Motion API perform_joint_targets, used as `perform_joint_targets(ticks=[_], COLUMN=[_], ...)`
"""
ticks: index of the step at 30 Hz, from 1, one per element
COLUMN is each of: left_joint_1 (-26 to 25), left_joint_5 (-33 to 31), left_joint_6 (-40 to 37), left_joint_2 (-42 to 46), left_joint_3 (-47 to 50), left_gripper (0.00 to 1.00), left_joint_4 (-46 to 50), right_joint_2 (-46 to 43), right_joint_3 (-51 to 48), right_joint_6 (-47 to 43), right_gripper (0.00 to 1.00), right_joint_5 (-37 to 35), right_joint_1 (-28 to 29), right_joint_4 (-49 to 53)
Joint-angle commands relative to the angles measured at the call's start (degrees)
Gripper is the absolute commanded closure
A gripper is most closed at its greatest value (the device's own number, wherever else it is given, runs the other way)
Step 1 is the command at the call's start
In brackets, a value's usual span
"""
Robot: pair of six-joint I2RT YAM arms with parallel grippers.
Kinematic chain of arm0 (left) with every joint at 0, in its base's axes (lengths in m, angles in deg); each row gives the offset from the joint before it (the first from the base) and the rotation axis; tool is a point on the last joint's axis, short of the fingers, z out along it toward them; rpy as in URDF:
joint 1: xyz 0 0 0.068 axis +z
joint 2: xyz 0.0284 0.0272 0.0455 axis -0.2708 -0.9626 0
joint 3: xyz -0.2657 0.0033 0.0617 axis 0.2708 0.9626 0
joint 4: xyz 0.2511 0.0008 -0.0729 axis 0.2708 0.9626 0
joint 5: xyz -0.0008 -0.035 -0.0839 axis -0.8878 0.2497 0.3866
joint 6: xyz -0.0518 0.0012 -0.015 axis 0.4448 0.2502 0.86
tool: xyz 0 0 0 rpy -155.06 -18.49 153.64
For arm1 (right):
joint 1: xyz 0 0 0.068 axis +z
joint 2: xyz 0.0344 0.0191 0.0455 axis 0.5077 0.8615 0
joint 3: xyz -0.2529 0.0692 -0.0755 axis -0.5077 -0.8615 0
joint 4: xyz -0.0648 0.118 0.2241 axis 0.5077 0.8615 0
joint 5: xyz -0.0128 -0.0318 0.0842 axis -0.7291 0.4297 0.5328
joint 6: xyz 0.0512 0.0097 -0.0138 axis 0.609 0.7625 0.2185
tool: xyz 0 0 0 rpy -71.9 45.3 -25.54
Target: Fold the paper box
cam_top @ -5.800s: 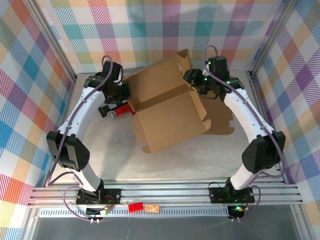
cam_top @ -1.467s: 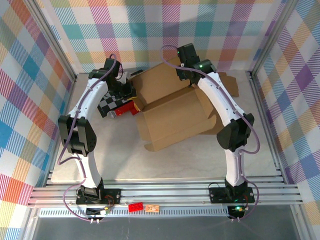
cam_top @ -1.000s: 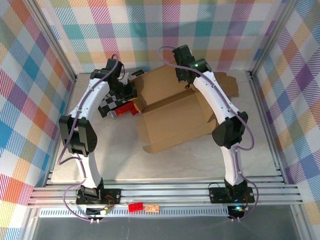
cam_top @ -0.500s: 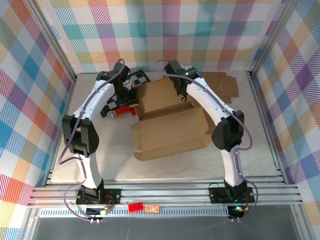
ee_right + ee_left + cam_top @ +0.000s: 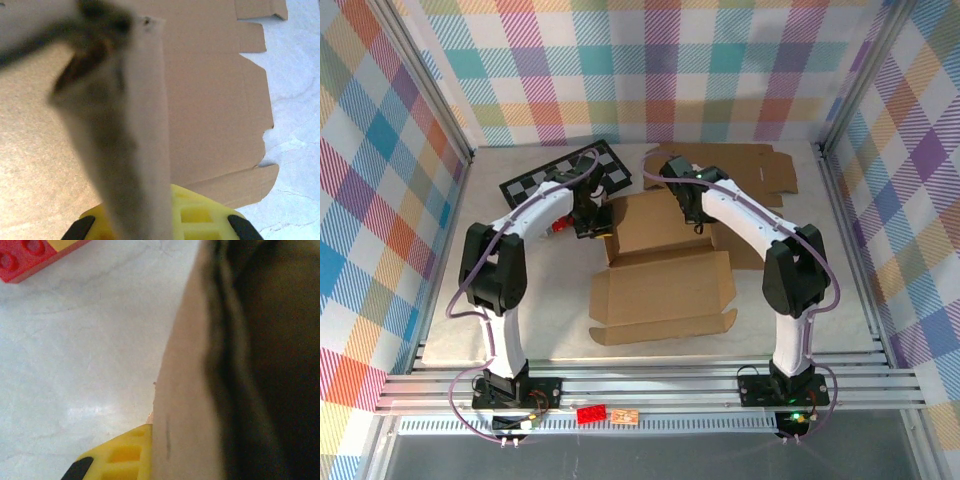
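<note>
Jaws: left gripper [image 5: 592, 212] sits at the far-left edge of the paper box [image 5: 665, 290], with cardboard against its yellow finger [image 5: 120, 457]; can't tell if it's gripping. Right gripper [image 5: 692, 200] looks pinched on a raised flap [image 5: 125, 150] of the far panel. Box lies mid-table, a side wall raised, so I'd call folding partly done, with the other sides and closing left. Left arm bends inward past the checkerboard [image 5: 535, 183]; right arm hooks leftward over the box.
</note>
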Motion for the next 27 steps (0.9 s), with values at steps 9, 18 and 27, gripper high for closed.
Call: perform_joint_targets(ticks=[9,18,27], left_joint_1=[-2.4,-4.9,-6.8], left_joint_5=[-6.5,-12.7,-15.6], left_joint_6=[2.6,2.8,4.9], left_joint_2=[-3.7,-4.1,-3.0], left_joint_3=[1.9,2.4,0.6], left_gripper=[0.85,1.0,0.81], left_joint_4=[-8.2,-7.3,-6.0], right_joint_2=[-0.8,0.4,2.3], right_joint_3=[-1.5,-1.0,-1.1], right_joint_6=[2.8,3.6,3.3], right_gripper=[1.0,1.0,1.0], right_joint_5=[1.2,1.5,1.9], right_joint_1=[-0.1,-0.1,-0.4], right_joint_4=[1.3,2.0,2.4])
